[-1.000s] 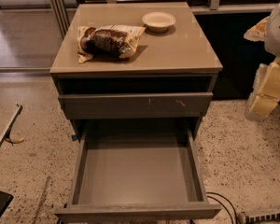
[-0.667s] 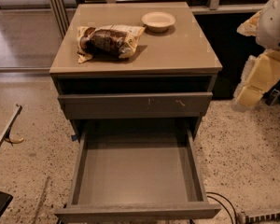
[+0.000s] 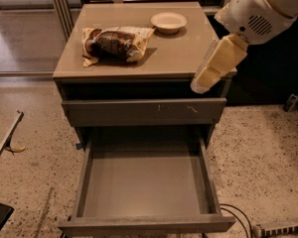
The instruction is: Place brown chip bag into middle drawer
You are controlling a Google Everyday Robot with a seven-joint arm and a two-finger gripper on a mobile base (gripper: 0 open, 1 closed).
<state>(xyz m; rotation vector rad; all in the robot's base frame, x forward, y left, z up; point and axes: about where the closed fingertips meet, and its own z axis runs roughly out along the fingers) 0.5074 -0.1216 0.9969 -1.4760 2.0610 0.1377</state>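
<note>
Clearly you are at the reach step: the brown chip bag lies ungrasped on the left half of the desk, and the middle drawer stands pulled out below. Your gripper hangs at the desk's right front corner, well apart from the bag and carrying nothing — it is open. Next, swing left over the bag and descend onto its middle.

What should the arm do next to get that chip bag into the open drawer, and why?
Probably move the gripper across the cabinet top to just above the brown chip bag. The gripper hangs by the top's front edge, apart from the bag, which lies untouched near the cream bowl. The middle drawer is already pulled out.
</note>
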